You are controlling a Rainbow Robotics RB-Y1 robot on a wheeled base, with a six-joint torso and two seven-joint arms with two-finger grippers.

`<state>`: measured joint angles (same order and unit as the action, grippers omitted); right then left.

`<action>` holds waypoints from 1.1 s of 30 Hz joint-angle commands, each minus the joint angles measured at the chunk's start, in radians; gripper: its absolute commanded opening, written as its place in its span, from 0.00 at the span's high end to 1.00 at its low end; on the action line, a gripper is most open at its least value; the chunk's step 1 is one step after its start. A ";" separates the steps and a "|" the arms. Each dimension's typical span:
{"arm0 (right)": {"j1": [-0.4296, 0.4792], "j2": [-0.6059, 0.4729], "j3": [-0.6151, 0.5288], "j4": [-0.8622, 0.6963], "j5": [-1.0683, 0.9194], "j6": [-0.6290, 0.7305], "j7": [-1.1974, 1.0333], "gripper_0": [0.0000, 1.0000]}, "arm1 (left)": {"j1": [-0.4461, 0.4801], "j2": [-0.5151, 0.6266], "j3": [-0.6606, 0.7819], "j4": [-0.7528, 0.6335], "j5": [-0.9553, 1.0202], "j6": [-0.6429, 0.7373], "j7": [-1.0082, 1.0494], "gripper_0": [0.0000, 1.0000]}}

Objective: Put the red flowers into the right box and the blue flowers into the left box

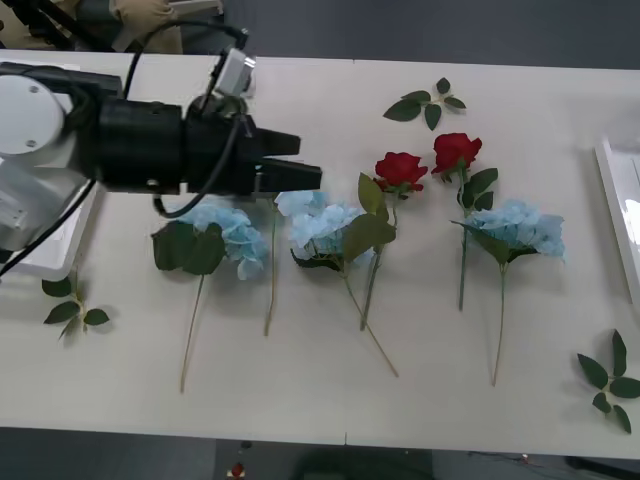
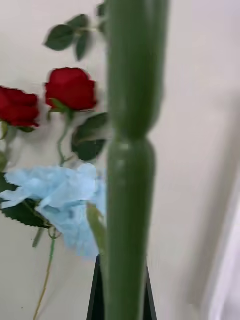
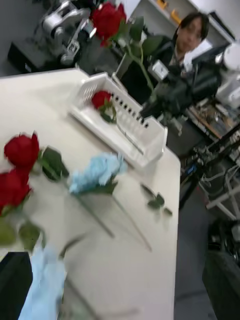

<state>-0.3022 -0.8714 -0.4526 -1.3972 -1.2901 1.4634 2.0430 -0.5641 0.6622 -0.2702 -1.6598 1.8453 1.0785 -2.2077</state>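
Left gripper: upper left-centre of the front view, hovering high over the blue flowers. Jaws stand apart, nothing clamped. In the left wrist view one black finger sits at the lower-left corner, with a pale blue cluster just beside it. They don't touch.

Right gripper: seen in the left wrist view at upper right, raised above the right box. Clamped on the stem of a red flower, bloom up at the top of the frame. The right wrist view shows that green stem close up, running top to bottom, pinched between the black fingers at bottom centre.

Right box: one more red rose lies inside. In the front view only its rim shows, at the right edge.

Left box: a corner pokes out under the left arm at the left edge.

On the table:
- four blue flowers in a row across the middle, the fourth at right
- two red flowers side by side above them, right of centre
- loose leaf sprigs at top, plus lower left and lower right
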 commanded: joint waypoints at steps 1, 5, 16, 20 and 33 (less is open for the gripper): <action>-0.003 -0.070 -0.018 -0.009 0.100 -0.001 -0.121 1.00 | 0.070 0.048 0.085 -0.031 -0.026 0.121 0.074 0.00; -0.003 -0.093 -0.020 -0.008 0.227 -0.003 -0.219 1.00 | 0.158 0.083 0.117 -0.026 -0.069 0.166 0.086 0.00; -0.003 -0.147 0.060 0.161 0.417 -0.136 -0.254 1.00 | 0.207 0.120 0.123 -0.023 -0.363 0.348 0.129 0.00; -0.003 -0.152 0.109 0.219 0.434 -0.221 -0.260 1.00 | 0.207 0.120 0.129 -0.023 -0.434 0.397 0.146 0.00; -0.003 -0.156 0.305 0.382 0.480 -0.479 -0.248 1.00 | 0.164 0.008 0.100 -0.024 -0.781 0.452 0.198 0.00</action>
<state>-0.3022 -0.9855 -0.1586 -1.0106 -0.8261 0.9944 1.7873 -0.3477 0.6879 -0.1472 -1.6598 1.0972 1.5219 -2.0562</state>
